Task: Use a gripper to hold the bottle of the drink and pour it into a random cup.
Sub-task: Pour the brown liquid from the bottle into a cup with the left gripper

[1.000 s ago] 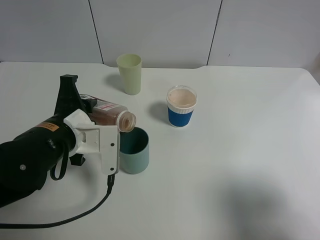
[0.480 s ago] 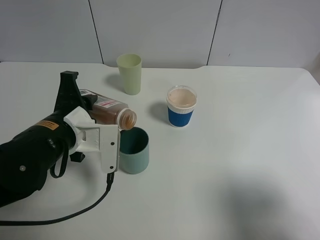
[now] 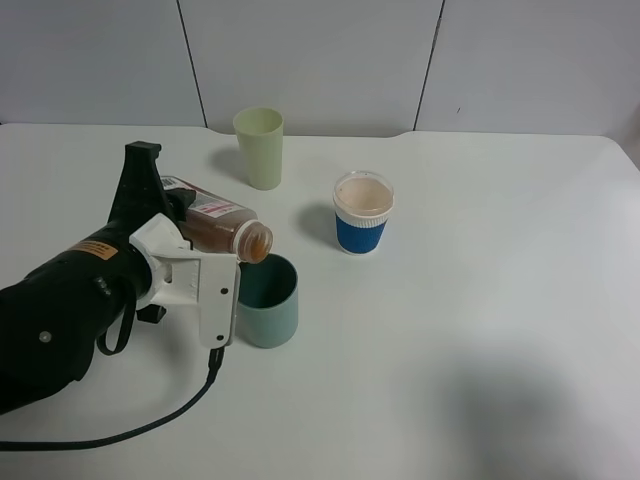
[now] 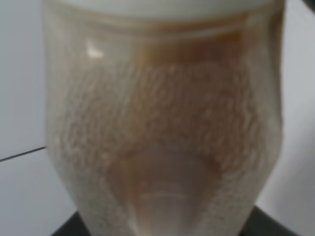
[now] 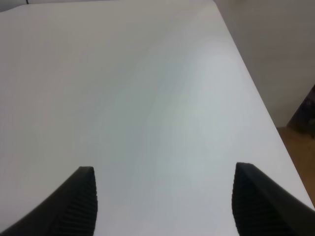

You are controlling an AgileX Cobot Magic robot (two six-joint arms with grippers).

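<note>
My left gripper, black with white jaw parts, is shut on the bottle. The bottle is tipped almost flat, its open neck just over the near rim of the teal-green cup. Brown drink lies along the bottle's lower side and reaches the neck; I see no stream. In the left wrist view the bottle with the brown drink fills the frame. My right gripper is open and empty over bare white table; it does not show in the exterior high view.
A pale yellow-green tumbler stands at the back. A blue-sleeved paper cup holding pale brown liquid stands right of the teal cup. A black cable trails from the left gripper. The table's edge shows in the right wrist view.
The left gripper and the bottle have shifted very slightly up. The bottle stays tipped over the teal cup.
</note>
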